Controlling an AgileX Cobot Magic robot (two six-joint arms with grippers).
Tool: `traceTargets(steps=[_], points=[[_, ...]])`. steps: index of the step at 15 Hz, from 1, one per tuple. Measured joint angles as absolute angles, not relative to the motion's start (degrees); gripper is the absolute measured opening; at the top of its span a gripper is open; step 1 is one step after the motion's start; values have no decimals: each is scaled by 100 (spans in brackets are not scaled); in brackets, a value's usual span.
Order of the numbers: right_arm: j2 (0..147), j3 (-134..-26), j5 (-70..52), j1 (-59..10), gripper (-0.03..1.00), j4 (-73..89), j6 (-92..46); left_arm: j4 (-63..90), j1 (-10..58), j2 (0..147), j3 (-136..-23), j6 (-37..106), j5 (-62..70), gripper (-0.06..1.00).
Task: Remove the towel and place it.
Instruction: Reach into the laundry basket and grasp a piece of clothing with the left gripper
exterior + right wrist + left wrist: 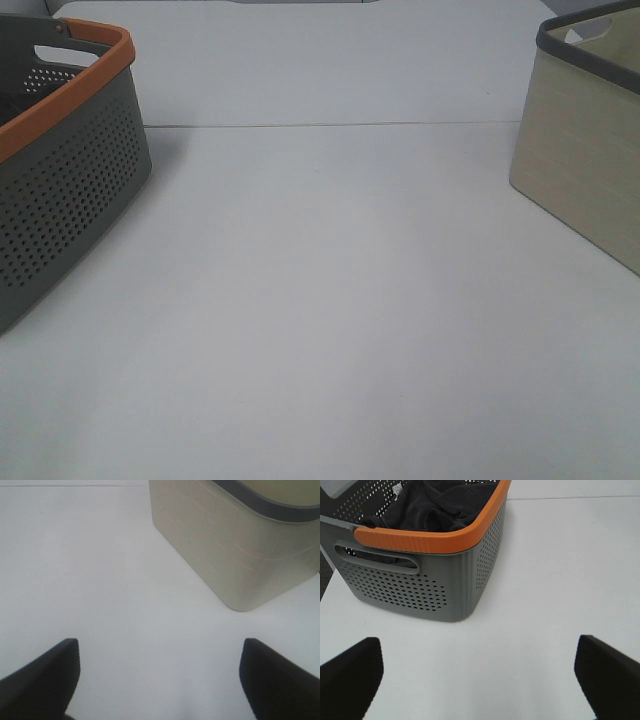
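Observation:
The dark navy-grey towel (437, 507) lies crumpled inside the grey perforated basket with the orange rim (430, 542), a small white tag (397, 489) showing at one corner. In the exterior high view the basket (60, 190) stands at the left and the towel is hidden in it. My left gripper (477, 680) is open and empty above the white table, short of the basket. My right gripper (160, 680) is open and empty above the table near the beige basket. Neither gripper shows in the exterior high view.
A beige fabric basket with a dark grey rim (590, 150) stands at the right, also in the right wrist view (240, 545). The white table (330, 300) spans between the two baskets, with a seam line running across its far part.

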State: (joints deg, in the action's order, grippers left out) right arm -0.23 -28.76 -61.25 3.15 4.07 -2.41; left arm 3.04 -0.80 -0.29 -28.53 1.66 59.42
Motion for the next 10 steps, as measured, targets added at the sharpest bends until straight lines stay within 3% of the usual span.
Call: traceTargets(steps=[10], points=[[-23, -2876, -6125, 315, 78, 407, -241, 309, -80, -29, -2853, 166, 5942, 98]])
